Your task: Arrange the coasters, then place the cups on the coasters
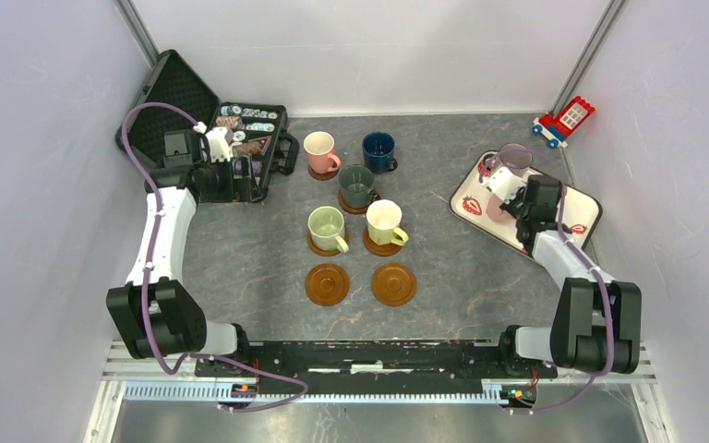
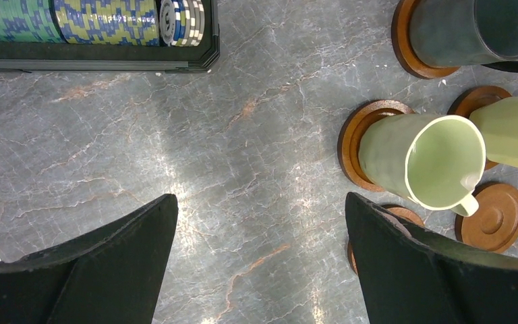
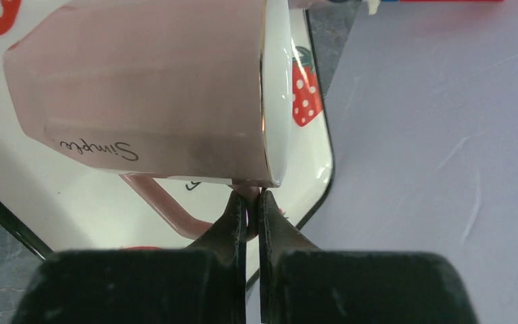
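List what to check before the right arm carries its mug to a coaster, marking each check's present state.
1. Right tool shut on the mauve mug beside its handle: ok.
2. Mug lifted clear of the strawberry tray: cannot tell.
3. Both the near-left coaster and near-right coaster bare: ok.
4. Left tool open, holding nothing, over bare table: ok.
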{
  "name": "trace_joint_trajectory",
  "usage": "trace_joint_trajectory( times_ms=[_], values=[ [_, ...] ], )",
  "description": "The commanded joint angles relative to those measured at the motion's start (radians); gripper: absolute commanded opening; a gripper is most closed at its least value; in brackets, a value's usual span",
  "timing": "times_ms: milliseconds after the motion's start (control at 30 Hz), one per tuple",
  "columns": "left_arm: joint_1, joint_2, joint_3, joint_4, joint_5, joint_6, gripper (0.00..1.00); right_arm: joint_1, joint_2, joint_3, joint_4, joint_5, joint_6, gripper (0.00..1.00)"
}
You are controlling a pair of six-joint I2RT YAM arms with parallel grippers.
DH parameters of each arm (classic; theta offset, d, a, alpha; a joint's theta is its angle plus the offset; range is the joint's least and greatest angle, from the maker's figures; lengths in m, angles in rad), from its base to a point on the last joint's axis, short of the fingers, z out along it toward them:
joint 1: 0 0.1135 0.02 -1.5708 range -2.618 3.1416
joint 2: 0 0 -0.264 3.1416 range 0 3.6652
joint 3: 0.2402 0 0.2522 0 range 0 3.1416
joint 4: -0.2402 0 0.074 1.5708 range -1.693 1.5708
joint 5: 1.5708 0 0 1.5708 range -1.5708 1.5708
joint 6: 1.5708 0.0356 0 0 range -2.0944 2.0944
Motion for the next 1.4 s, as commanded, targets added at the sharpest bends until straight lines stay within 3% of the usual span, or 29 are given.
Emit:
trace_joint_trajectory(
  times_ms=[0, 267, 400, 467, 533, 833, 967, 1033, 1133, 1267, 1367],
  values=[
    [0.004, 0.001, 0.008, 0.035, 0.003, 0.033, 1.00, 0.083, -0.078, -0.066, 0.286, 0.184, -0.127, 0.00],
    [0.004, 0.009, 0.002, 0.035, -0.006, 0.041, 1.00, 0.175, -0.137, -0.173, 0.343, 0.212, -0.235, 0.00],
    [0.005, 0.013, 0.001, 0.038, -0.006, 0.042, 1.00, 0.193, -0.170, -0.176, 0.256, 0.181, -0.234, 0.13],
    [0.004, 0.013, 0.002, 0.038, -0.005, 0.044, 1.00, 0.194, -0.187, -0.174, 0.202, 0.156, -0.225, 0.27],
    [0.004, 0.011, 0.000, 0.038, -0.005, 0.045, 1.00, 0.195, -0.202, -0.169, 0.154, 0.141, -0.213, 0.32],
    [0.005, 0.012, 0.002, 0.038, 0.000, 0.052, 1.00, 0.197, -0.251, -0.175, 0.027, 0.093, -0.200, 0.43],
    [0.004, 0.012, 0.003, 0.038, 0.000, 0.056, 1.00, 0.191, -0.234, -0.156, -0.037, 0.074, -0.202, 0.43],
    [0.005, 0.011, 0.003, 0.038, 0.000, 0.059, 1.00, 0.185, -0.219, -0.126, -0.082, 0.047, -0.205, 0.45],
    [0.005, 0.005, 0.002, 0.038, 0.004, 0.065, 1.00, 0.153, -0.187, -0.032, -0.203, -0.025, -0.203, 0.57],
    [0.004, -0.006, -0.003, 0.026, 0.017, 0.077, 1.00, 0.033, -0.150, 0.166, -0.443, -0.261, -0.244, 0.75],
    [0.005, -0.003, -0.010, 0.024, 0.028, 0.076, 1.00, -0.060, -0.102, 0.325, -0.632, -0.443, -0.340, 0.81]
  ],
)
